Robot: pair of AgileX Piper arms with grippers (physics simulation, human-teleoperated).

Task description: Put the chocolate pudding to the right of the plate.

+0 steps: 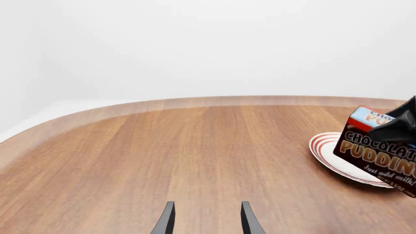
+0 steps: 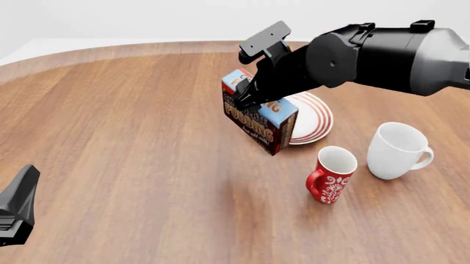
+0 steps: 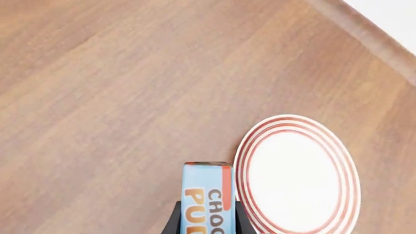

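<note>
The chocolate pudding [image 2: 258, 124] is a box with a light-blue top and a dark-brown front. It hangs tilted just above the table by the left rim of the plate [image 2: 314, 118]. My right gripper [image 2: 253, 94] is shut on the box's top end. The right wrist view shows the chocolate pudding [image 3: 206, 197] pinched in the right gripper [image 3: 208, 225], beside the red-ringed plate [image 3: 295, 175]. My left gripper [image 1: 208, 222] stands open over bare wood with nothing between its fingers. It is far from the chocolate pudding [image 1: 380, 156] and the plate [image 1: 328, 148], and shows at the near left as the left gripper [image 2: 18, 212].
A red patterned mug [image 2: 331, 175] stands in front of the plate. A plain white mug [image 2: 397, 149] sits to that mug's right. The right arm's bulky body [image 2: 382, 52] reaches in from the upper right. The table's curved far edge [image 2: 147, 47] runs along the back.
</note>
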